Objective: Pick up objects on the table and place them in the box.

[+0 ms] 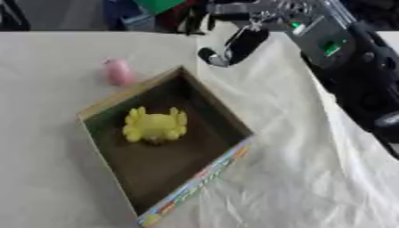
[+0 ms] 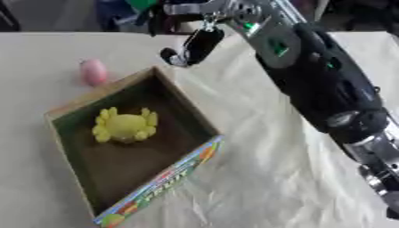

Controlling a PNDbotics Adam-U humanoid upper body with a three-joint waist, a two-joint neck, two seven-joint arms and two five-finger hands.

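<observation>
An open cardboard box (image 1: 92,111) with a printed front edge lies askew on the white cloth. Inside it, toward the far end, sits a yellow toy (image 1: 155,125) with stubby limbs. A small pink object (image 1: 118,71) stands on the cloth just beyond the box's far left wall. My right arm comes in from the right, and my right hand (image 1: 236,44) hovers past the box's far corner, to the right of the pink object. Its fingers stretch out to the left and the thumb hangs down, with nothing held. The left hand is not in sight.
The white cloth (image 1: 311,169) lies wrinkled to the right of the box. My black forearm (image 2: 327,93) crosses the upper right part of the table. Dark and coloured clutter lines the far edge (image 1: 148,13).
</observation>
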